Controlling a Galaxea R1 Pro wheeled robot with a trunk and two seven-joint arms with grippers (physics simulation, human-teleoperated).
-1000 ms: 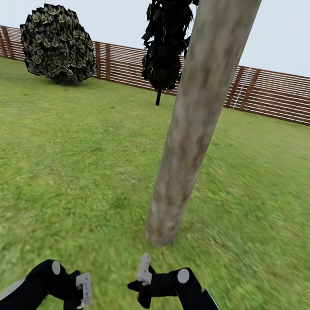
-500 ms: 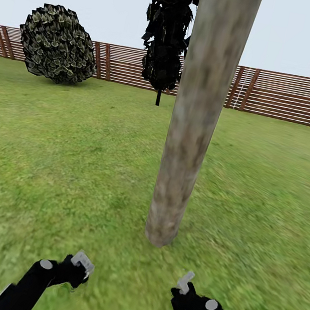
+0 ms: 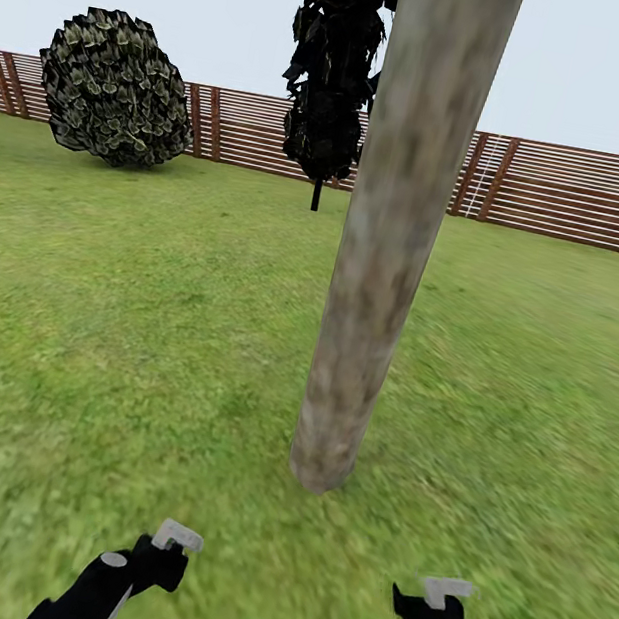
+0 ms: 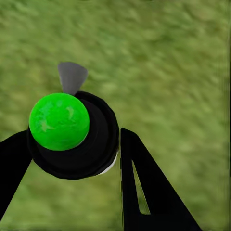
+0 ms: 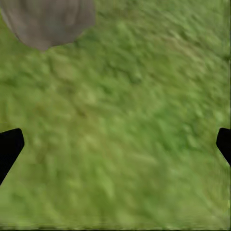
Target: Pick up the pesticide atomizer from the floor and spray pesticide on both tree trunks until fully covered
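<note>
the left gripper (image 4: 72, 149) clamps the pesticide atomizer (image 4: 72, 134), the right gripper (image 5: 115, 144) is spread apart, tree trunk (image 3: 387, 242) at 12 o'clock.

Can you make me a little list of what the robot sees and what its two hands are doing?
place: grass lawn with a wooden fence behind
closest thing: tree trunk, straight ahead
far away: round bush, dark tree
left gripper: closed around the atomizer, which has a green top
right gripper: open, holding nothing
spray: no mist seen
</note>
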